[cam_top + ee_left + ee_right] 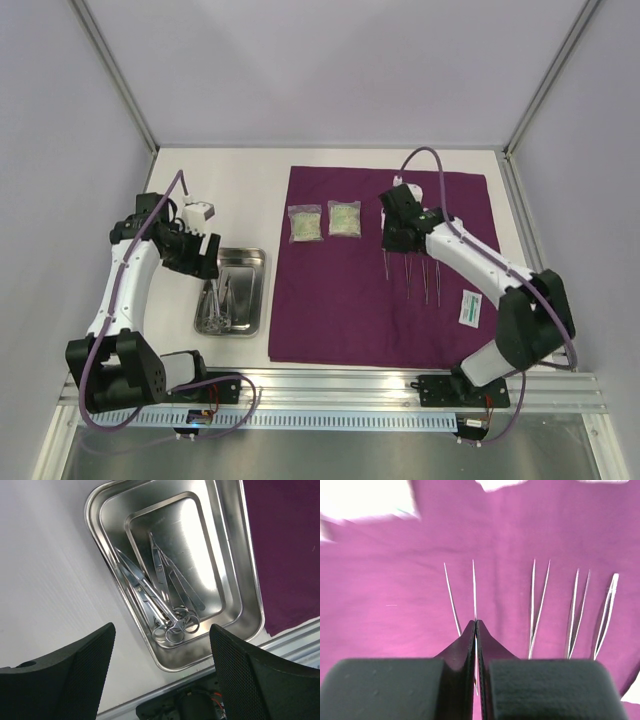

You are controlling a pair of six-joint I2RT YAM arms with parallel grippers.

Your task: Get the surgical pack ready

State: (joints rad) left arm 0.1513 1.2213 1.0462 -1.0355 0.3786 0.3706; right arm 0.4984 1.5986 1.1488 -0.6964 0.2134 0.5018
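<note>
The deep-purple sheet lies flat on the table. Several tweezers lie side by side on its right half. My right gripper is shut on the leftmost tweezers, lifted off the sheet. One thin prong runs into the slit between its fingers; the other passes behind the left finger. Left of the sheet stands the steel tray with scissors lying in it. My left gripper hovers open above the tray, holding nothing.
Two clear packets of gauze lie on the sheet's far part. A small white and green packet lies near its right edge. The aluminium rail runs along the near table edge.
</note>
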